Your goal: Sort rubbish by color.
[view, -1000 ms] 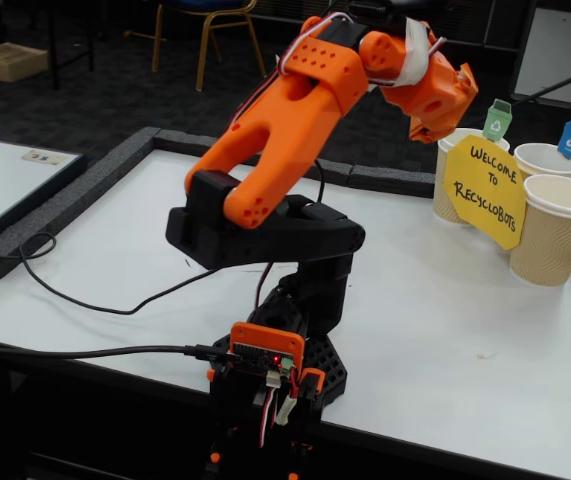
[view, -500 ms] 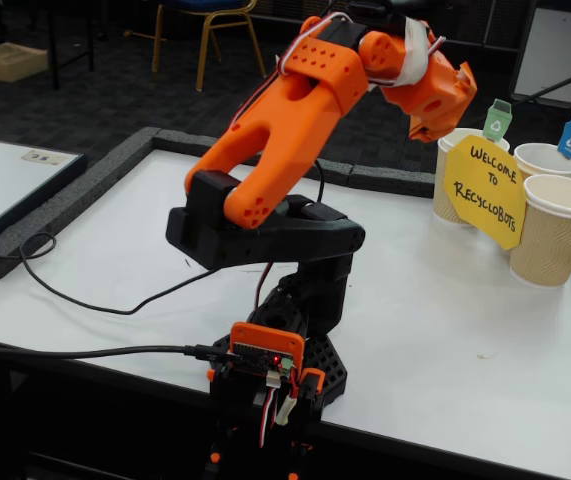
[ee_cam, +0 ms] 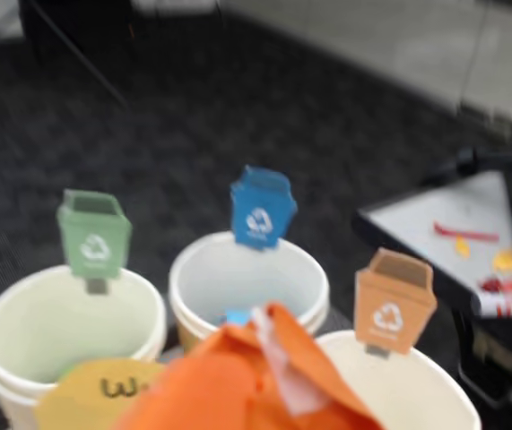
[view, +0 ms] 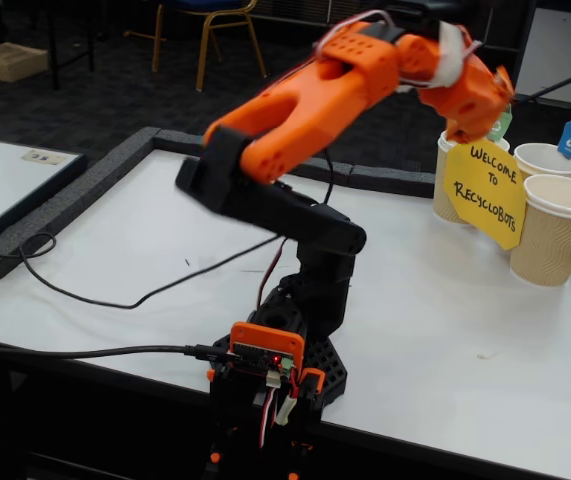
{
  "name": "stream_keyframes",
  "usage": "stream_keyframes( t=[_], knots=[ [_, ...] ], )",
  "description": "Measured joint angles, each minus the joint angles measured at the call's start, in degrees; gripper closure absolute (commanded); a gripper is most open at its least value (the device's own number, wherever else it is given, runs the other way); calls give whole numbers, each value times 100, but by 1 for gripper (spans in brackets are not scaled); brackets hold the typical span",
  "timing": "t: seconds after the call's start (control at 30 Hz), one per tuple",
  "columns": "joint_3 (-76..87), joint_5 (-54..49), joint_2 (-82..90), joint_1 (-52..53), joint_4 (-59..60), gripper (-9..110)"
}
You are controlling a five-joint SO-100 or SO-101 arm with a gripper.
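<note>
In the fixed view my orange gripper [view: 470,120] hangs over the cup with the green tag [view: 445,160], just behind the yellow sign [view: 485,190]. The wrist view looks down on three paper cups, tagged green [ee_cam: 22,309], blue [ee_cam: 193,269] and orange [ee_cam: 435,381]. A scrap of blue rubbish [ee_cam: 238,317] shows inside the blue-tagged cup. A blurred orange mass fills the bottom middle, where my gripper [ee_cam: 256,376] is. I cannot tell orange rubbish from the orange fingers there. No green rubbish shows clearly.
The blue-tagged cup [view: 540,158] and the orange-tagged cup [view: 555,235] stand at the white table's right edge. A black cable [view: 85,290] trails across the left of the table. A raised grey border [view: 95,180] runs round the table. A yellow chair [view: 210,20] stands behind.
The arm has stretched out to the right. Its elbow has risen, and the gripper has moved from beside the cups to above the green-tagged cup.
</note>
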Motion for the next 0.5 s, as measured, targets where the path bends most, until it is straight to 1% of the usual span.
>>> stream_keyframes(
  t=[0.3, 0.5],
  knots=[
    [-1187, -352, -1934, 448, -483, 101],
    [-1468, -1107, -2646, 712, -773, 101]
  ],
)
